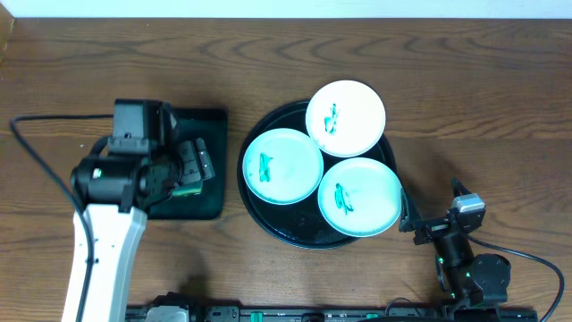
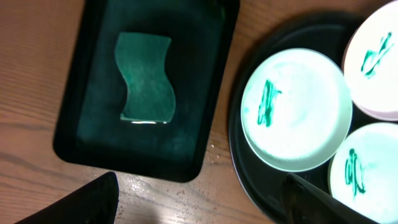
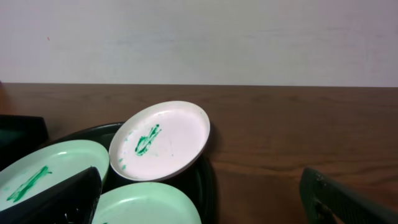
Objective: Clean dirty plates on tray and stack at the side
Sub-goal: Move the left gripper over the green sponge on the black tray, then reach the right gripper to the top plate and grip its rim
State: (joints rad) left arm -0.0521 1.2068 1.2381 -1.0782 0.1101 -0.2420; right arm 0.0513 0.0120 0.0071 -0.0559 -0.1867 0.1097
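**A:** Where is your left claw [image 1: 192,165]?

**B:** It hangs over the small black tray [image 2: 93,93], out toward the left edge of the table [image 1: 465,80]. Its two fingers are spread wide apart and hold nothing. A green sponge [image 2: 145,78] lies flat in that small tray, under the claw.

**A:** How does that arm sit?

**B:** Your left arm [image 1: 103,241] comes up from the near edge, white and straight. It bends over at the top, so the claw looks down on the small tray.

**A:** And your right claw [image 1: 413,225]?

**B:** It is held well above the table, by the near right corner. Its fingers are spread wide too, with nothing between them. The claw points at the big round tray [image 1: 295,231], and its tip is just beside the rim. Your right arm [image 1: 478,277] is folded up short behind it.

**A:** Where are the plates?

**B:** All three are on the big round tray, in the middle of the table. Each one has a green scribble. The left plate [image 1: 282,165] lies flat on the side toward the small tray. The near plate [image 1: 360,197] lies close to your right claw. The far plate [image 1: 346,117] is tilted. It leans on the rim and hangs over it a bit.
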